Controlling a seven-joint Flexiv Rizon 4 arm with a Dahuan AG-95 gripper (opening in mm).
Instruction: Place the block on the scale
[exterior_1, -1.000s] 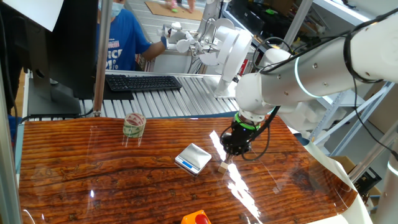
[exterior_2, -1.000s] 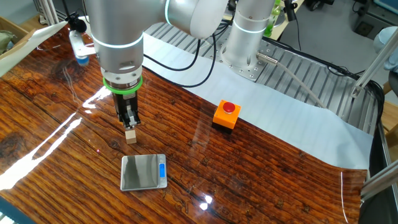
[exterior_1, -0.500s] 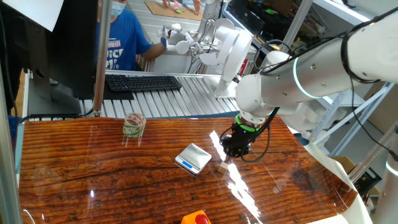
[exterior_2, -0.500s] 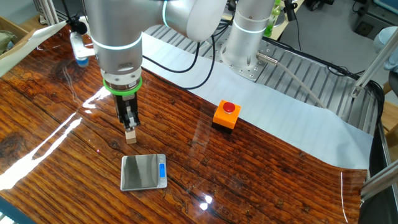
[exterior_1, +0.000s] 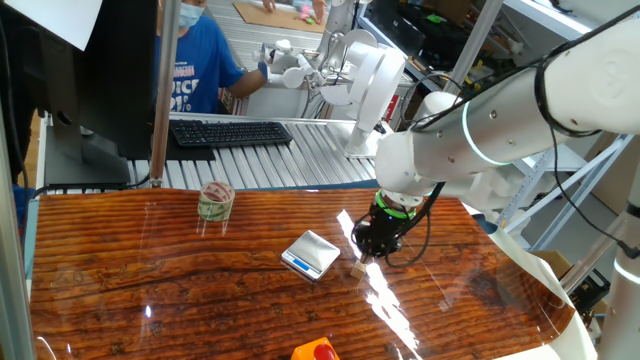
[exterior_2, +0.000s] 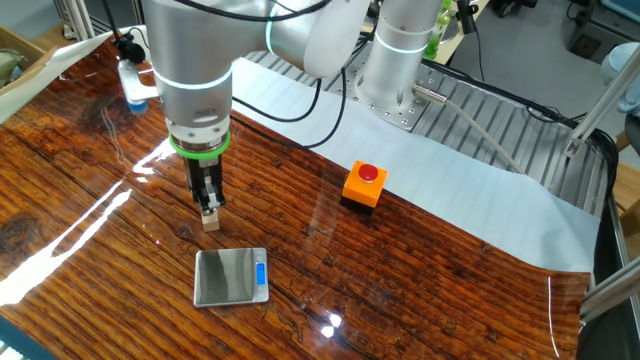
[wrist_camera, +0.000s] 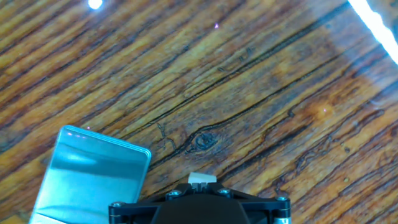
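Currently gripper (exterior_2: 209, 207) low over block (exterior_2: 211, 221), fingertips at block's top; grip state unclear, can't tell if clamped. Block mid-desk, just beside scale (exterior_2: 232, 276). Confirm firm pinch, lift clear, centre over platform, lower gently.

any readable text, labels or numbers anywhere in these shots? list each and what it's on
Blue shirt of the person behind the table: white print, too small and partly hidden to read.
Scale display strip: no digits legible.
Tape roll: patterned print, unreadable.
Keyboard: key legends too small.
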